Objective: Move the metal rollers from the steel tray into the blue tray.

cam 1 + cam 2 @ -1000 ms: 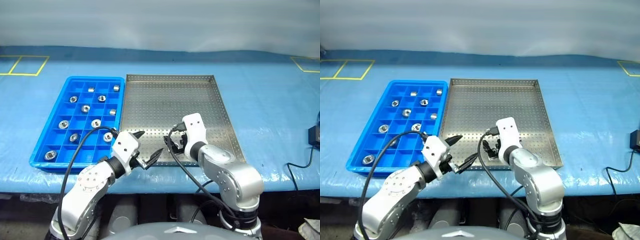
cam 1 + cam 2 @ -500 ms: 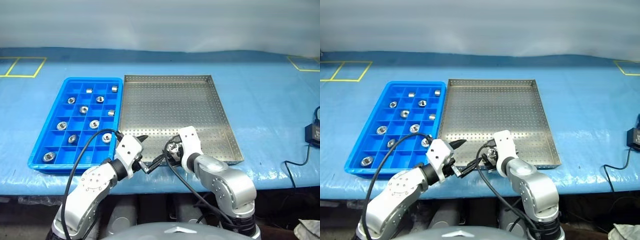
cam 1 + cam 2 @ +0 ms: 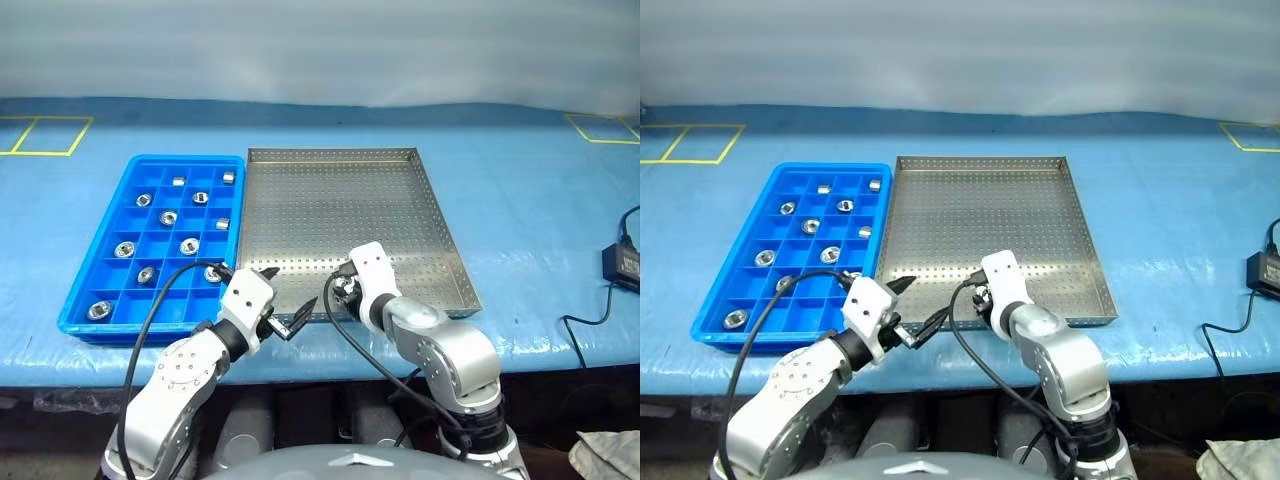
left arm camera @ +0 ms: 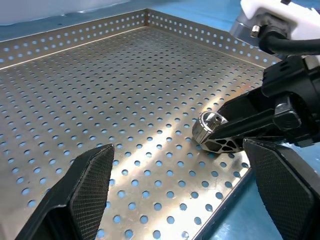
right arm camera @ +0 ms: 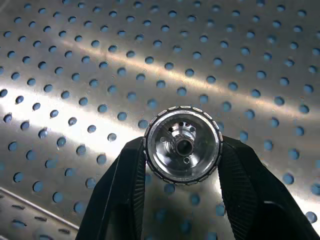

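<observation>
The steel tray (image 3: 340,215) lies mid-table, its perforated floor bare apart from one metal roller (image 5: 183,145) near the front rim. My right gripper (image 3: 343,293) is shut on that roller, one black finger on each side of it. The left wrist view shows the same roller (image 4: 209,125) pinched just above the tray floor. My left gripper (image 3: 287,297) stands open beside it, over the tray's front left corner, with nothing between its fingers. The blue tray (image 3: 190,158) touches the steel tray's left side and holds several rollers (image 3: 188,246) in separate compartments.
A blue cover spans the table, with yellow tape marks (image 3: 40,130) at the far corners. A black adapter (image 3: 615,265) and its cable lie at the right edge. The table's front edge runs just below both grippers.
My right gripper, open a second ago, has closed on the roller at the steel tray's front rim. The left gripper has stayed open in about the same place.
</observation>
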`<state>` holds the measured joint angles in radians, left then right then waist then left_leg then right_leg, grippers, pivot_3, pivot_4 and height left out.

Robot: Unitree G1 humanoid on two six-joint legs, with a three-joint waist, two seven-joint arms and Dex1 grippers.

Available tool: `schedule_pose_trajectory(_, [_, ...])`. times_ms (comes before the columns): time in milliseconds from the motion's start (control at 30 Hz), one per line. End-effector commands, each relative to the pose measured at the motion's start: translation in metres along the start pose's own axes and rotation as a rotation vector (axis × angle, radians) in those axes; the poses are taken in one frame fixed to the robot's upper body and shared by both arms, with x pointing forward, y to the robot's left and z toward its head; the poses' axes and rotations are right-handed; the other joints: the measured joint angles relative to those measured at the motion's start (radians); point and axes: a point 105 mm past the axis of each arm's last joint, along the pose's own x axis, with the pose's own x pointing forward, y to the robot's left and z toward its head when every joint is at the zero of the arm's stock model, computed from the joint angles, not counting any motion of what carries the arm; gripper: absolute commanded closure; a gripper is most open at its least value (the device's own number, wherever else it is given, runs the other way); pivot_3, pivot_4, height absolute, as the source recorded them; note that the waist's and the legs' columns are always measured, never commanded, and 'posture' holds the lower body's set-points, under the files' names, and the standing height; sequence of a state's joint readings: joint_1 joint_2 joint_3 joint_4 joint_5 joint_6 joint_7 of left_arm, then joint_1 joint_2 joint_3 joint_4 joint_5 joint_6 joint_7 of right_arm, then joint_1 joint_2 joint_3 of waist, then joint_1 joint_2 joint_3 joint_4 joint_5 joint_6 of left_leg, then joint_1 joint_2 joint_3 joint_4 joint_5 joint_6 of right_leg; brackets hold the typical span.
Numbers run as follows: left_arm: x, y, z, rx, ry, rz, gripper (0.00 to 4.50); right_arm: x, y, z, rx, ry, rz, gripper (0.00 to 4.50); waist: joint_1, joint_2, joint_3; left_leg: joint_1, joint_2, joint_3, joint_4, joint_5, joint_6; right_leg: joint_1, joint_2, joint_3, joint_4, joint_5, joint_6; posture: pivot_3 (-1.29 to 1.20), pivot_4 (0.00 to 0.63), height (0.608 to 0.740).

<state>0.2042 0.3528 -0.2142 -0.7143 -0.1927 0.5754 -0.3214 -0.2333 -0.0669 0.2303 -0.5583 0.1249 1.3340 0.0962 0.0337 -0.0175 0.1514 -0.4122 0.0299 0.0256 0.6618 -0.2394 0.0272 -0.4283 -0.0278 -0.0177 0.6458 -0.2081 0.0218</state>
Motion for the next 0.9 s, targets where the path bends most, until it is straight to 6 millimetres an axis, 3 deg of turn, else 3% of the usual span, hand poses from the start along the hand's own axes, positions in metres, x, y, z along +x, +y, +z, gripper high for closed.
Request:
schedule_pose_trajectory(33, [-0.008,0.014,0.023,0.055,-0.097,0.135,0.00,0.003,0.010,0.040,-0.045,-0.147,0.047,2.80,0.011,0.000,0.000,0.000,0.000,-0.001,-0.001,0.000,0.000,0.000,0.001,0.000,0.000,0.000,0.000,0.31,0.150,0.740])
schedule_pose_trajectory(300, [-0.037,0.030,0.028,0.045,-0.134,0.362,0.00,0.008,0.066,0.096,-0.180,-0.373,0.311,2.80,0.084,0.000,0.000,-0.003,-0.002,-0.003,-0.008,-0.004,-0.001,-0.002,0.002,0.000,-0.003,-0.002,0.003,0.48,0.150,0.740])
schedule_pose_trajectory(433, [-0.054,0.029,0.024,0.022,-0.125,0.447,0.00,0.004,0.095,0.108,-0.231,-0.448,0.464,2.80,0.132,0.000,0.001,-0.003,-0.002,-0.003,-0.008,-0.006,-0.001,-0.002,0.001,-0.001,-0.003,-0.004,0.005,0.55,0.150,0.740])
schedule_pose_trajectory(600, [-0.071,0.018,0.019,0.038,-0.117,0.469,0.00,0.000,0.123,0.102,-0.265,-0.466,0.631,2.80,0.204,0.001,0.001,-0.003,-0.002,-0.004,-0.008,-0.006,-0.001,-0.002,0.000,-0.004,-0.004,-0.006,0.003,0.60,0.150,0.740])
schedule_pose_trajectory(900, [-0.080,0.004,0.011,0.062,-0.103,0.479,0.00,0.020,0.143,0.067,-0.253,-0.348,0.706,2.80,0.357,0.001,0.001,-0.005,0.000,-0.004,-0.007,-0.008,-0.004,-0.008,0.000,-0.010,-0.004,-0.010,-0.003,0.66,0.150,0.740])
